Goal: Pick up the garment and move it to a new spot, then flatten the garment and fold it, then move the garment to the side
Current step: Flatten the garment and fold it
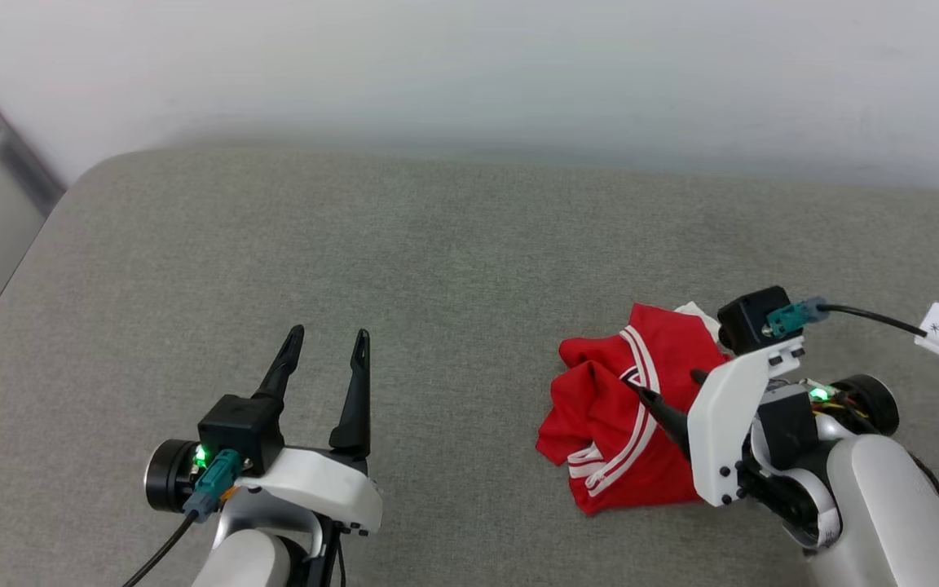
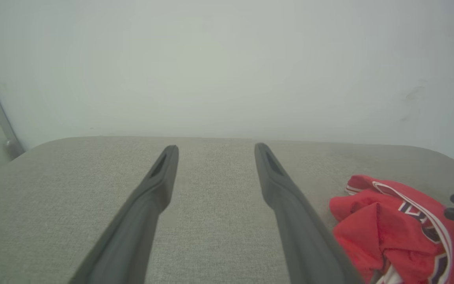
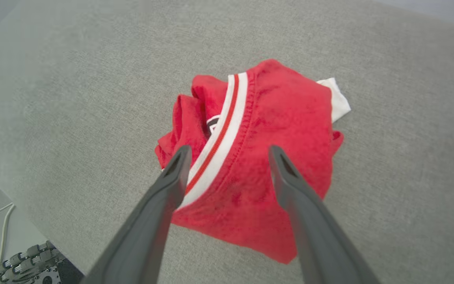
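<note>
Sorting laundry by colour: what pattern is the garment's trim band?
The trim: red-and-white stripes, clearest in the right wrist view.

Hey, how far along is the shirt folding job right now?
Nothing looks done: the garment lies crumpled on the grey cushion. In hand: the right gripper hangs open over it, not gripping. The left gripper is open, off to the side. Left: pick up, move, flatten, fold, set aside.
</note>
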Robot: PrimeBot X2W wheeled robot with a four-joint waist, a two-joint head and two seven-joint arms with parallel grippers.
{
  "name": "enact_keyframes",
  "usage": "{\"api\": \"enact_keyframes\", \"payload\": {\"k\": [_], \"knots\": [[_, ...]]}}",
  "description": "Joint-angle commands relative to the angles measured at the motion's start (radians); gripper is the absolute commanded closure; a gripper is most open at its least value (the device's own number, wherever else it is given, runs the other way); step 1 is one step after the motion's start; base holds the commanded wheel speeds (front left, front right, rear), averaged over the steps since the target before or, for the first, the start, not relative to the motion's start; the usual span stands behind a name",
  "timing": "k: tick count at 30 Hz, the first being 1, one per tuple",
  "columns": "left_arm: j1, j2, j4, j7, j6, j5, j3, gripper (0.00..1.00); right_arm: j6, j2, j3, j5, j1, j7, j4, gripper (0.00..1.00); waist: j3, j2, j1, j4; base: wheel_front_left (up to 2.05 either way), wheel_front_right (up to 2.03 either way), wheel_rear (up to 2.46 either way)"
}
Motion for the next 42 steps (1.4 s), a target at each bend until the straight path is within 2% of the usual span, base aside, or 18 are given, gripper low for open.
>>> {"api": "enact_keyframes", "payload": {"k": [1,6,7,8,9,11,16,21,28,29,30,31,33,36,42], "knots": [[-0.011,-0.001,0.004,-0.005,-0.004,-0.001,-0.002,0.0,-0.001,-0.005,0.003,0.007,-0.018,0.005,0.008,0.0,0.018,0.0,-0.0001,0.018,0.0,0.0,0.0],[-0.031,-0.01,0.029,-0.019,-0.012,-0.004,-0.009,0.0,-0.001,-0.031,0.047,0.019,-0.074,0.042,0.094,0.0,0.037,0.0,-0.0001,0.031,0.0,0.0,0.0],[-0.036,-0.011,0.034,-0.023,-0.014,-0.005,-0.008,0.0,-0.001,-0.035,0.048,0.02,-0.081,0.048,0.106,0.27,0.039,0.0,-0.0001,0.032,0.0,0.0,0.0],[-0.04,-0.012,0.038,-0.026,-0.016,-0.006,-0.008,0.0,-0.001,-0.036,0.048,0.026,-0.085,0.053,0.117,0.75,0.04,0.0,-0.0001,0.032,0.0,0.0,0.0],[-0.041,-0.013,0.041,-0.027,-0.014,-0.007,-0.008,0.0,-0.001,-0.04,0.046,0.027,-0.089,0.055,0.124,1.0,0.041,0.0,-0.0001,0.03,0.0,0.0,0.0],[-0.038,-0.013,0.049,-0.03,-0.012,-0.009,-0.007,0.0,-0.001,-0.048,0.04,0.023,-0.091,0.054,0.128,1.0,0.039,0.0,-0.0001,0.023,0.0,0.0,0.0],[-0.018,-0.002,0.057,-0.031,-0.003,-0.014,-0.004,0.0,-0.001,-0.044,-0.053,0.013,-0.062,-0.013,0.08,1.0,0.02,0.0,-0.0001,-0.027,0.0,0.0,0.0],[-0.007,0.003,0.051,-0.024,0.004,-0.017,-0.005,0.0,-0.001,0.004,-0.237,0.02,0.027,-0.083,0.059,1.0,0.008,0.0,-0.0001,-0.062,0.0,0.0,0.0],[0.003,0.013,0.041,-0.011,0.008,-0.023,-0.011,0.0,-0.001,0.083,-0.547,0.051,0.195,-0.185,0.113,1.0,0.0,0.0,-0.0001,-0.079,0.0,0.0,0.0],[0.004,0.015,0.04,-0.009,0.009,-0.023,-0.011,0.0,-0.001,0.087,-0.575,0.056,0.215,-0.199,0.132,0.78,-0.001,0.0,-0.0001,-0.079,0.0,0.0,0.0],[0.006,0.016,0.039,-0.007,0.01,-0.023,-0.011,0.0,-0.001,0.09,-0.595,0.057,0.231,-0.214,0.152,0.44,-0.001,0.0,-0.0001,-0.08,0.0,0.0,0.0],[0.008,0.017,0.038,-0.005,0.01,-0.023,-0.01,0.0,-0.001,0.091,-0.602,0.068,0.24,-0.228,0.173,0.0,0.0,0.0,-0.0001,-0.082,0.0,0.0,0.0],[0.012,0.019,0.035,-0.003,0.013,-0.026,-0.009,0.0,0.0,0.093,-0.582,0.09,0.247,-0.272,0.22,0.0,0.002,0.0,-0.0001,-0.084,0.0,0.0,0.0],[0.022,0.022,0.036,-0.001,0.017,-0.031,-0.008,0.0,-0.001,0.09,-0.546,0.103,0.234,-0.395,0.235,0.0,-0.002,0.0,-0.0001,-0.089,0.0,0.0,0.0],[0.043,0.022,0.037,0.0,0.026,-0.038,-0.01,0.0,-0.001,0.09,-0.479,0.045,0.237,-0.652,0.134,0.0,-0.033,0.0,-0.0001,-0.092,0.0,0.0,0.0]]}}
